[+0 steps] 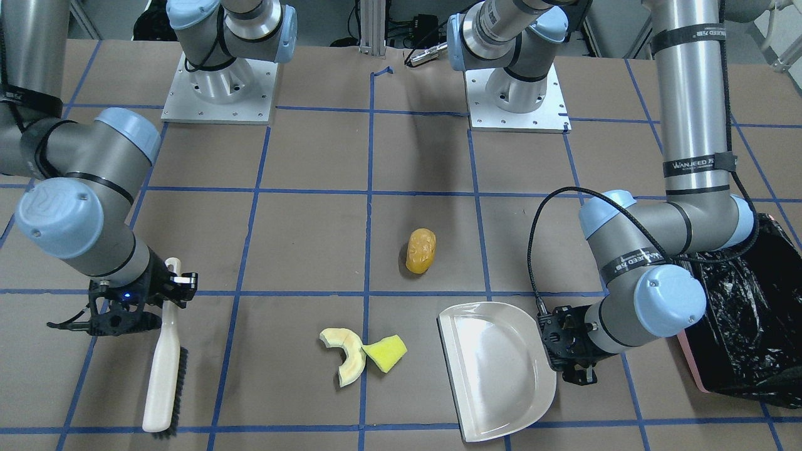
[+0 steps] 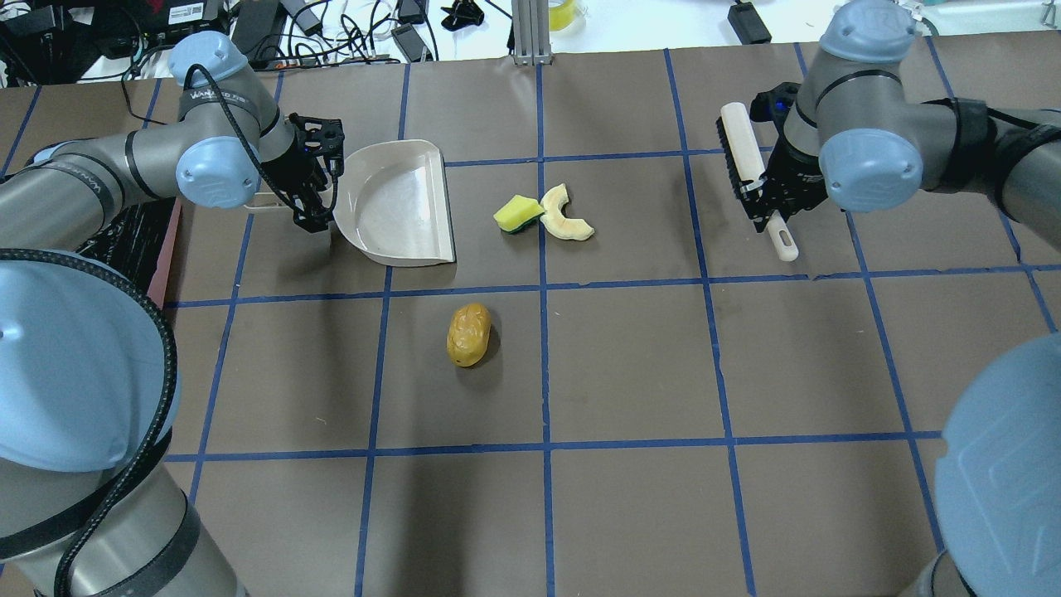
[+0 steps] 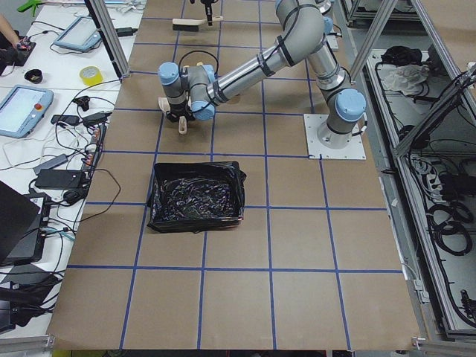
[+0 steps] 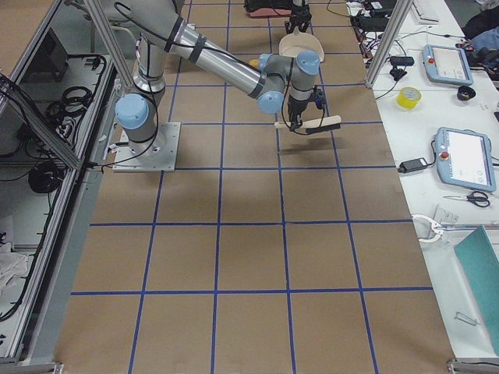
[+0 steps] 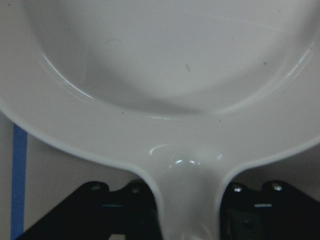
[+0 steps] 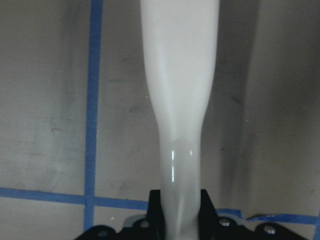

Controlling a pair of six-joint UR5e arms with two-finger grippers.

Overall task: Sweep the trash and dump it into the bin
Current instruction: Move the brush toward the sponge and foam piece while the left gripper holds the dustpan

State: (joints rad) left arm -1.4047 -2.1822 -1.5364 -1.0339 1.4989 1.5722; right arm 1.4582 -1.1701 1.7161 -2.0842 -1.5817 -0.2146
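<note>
Three pieces of trash lie mid-table: an orange-yellow lump [image 1: 420,250] [image 2: 468,334], a pale melon-rind slice [image 1: 346,354] [image 2: 565,217], and a yellow wedge [image 1: 385,352] [image 2: 518,214] touching the rind. My left gripper [image 1: 567,344] [image 2: 311,186] is shut on the handle of the beige dustpan [image 1: 495,369] [image 2: 398,203] [image 5: 175,75], which is empty, its open edge facing the wedge. My right gripper [image 1: 156,294] [image 2: 775,186] is shut on the handle of the beige brush [image 1: 164,363] [image 2: 750,162] [image 6: 180,100]. The pink bin with its black bag [image 1: 745,313] [image 3: 197,195] stands behind the left arm.
The brown table top [image 2: 630,365] carries a grid of blue tape lines. Both arm bases [image 1: 219,88] [image 1: 517,94] are bolted at the robot's side. Cables and devices [image 2: 398,25] lie beyond the far edge in the overhead view.
</note>
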